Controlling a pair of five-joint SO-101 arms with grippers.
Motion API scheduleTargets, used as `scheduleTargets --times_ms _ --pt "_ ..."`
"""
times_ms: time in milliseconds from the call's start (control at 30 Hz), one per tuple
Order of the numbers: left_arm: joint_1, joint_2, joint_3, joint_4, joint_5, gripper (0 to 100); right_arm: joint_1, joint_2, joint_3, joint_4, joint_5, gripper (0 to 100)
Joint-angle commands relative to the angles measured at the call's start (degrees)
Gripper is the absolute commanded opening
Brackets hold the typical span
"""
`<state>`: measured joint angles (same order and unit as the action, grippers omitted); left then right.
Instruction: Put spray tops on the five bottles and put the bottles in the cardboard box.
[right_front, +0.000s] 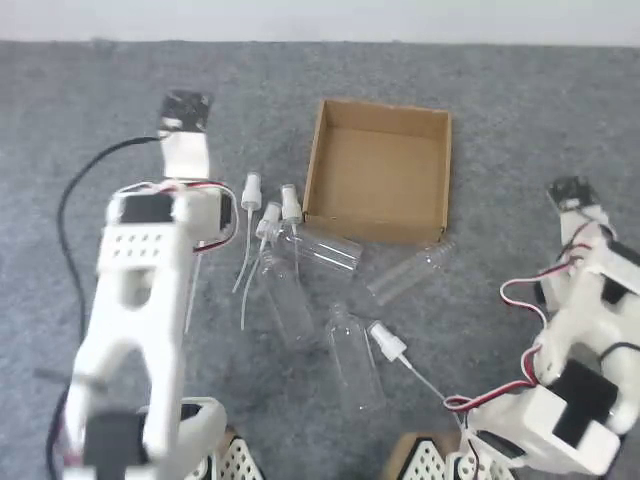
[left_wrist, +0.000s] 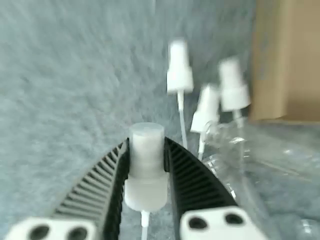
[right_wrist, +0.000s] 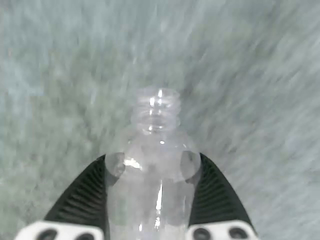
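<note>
Misalignment looms: your left tool (left_wrist: 145, 145) clamps a white plastic spray top (left_wrist: 146, 172); right tool (right_wrist: 152, 160), at three o'clock, grips a clear plastic bottle (right_wrist: 156, 190), and the tube (left_wrist: 145, 222) may miss its neck (right_wrist: 156, 107).

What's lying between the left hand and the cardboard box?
In the left wrist view, three white spray tops and a clear bottle lie between the left hand and the box.

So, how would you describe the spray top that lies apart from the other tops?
From the box, come toward the arms' bases. The spray top lies there beside a bottle, its thin tube running away from the box. The other tops cluster by the box's left side in the high view.
</note>
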<state>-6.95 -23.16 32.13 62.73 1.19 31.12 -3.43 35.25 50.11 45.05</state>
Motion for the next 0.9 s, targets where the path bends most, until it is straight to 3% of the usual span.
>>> scheduleTargets --times_ms 0,100,200,433,633,867 --pt "-0.18 -15.56 -2.33 3.25 0.70 1 -6.37 -3.30 -10.64 0.04 0.53 0.6" --pt "0.00 -24.09 -2.33 4.66 0.53 1 -11.38 -6.81 -14.15 0.22 -1.76 0.6" --pt "-0.26 -30.59 -2.33 4.40 0.53 1 -17.98 -12.18 -16.00 1.36 -10.90 0.6" --pt "0.09 -39.21 -2.33 2.81 0.79 1 -38.99 -26.15 -13.01 1.19 -24.53 0.6" --pt "0.18 -44.92 -2.42 -2.99 2.99 1 -59.38 -34.59 -3.87 -2.59 -27.43 0.6" --pt "0.26 -47.56 -2.24 -8.09 15.12 1 -72.57 -37.05 9.76 -18.59 -30.07 0.6"
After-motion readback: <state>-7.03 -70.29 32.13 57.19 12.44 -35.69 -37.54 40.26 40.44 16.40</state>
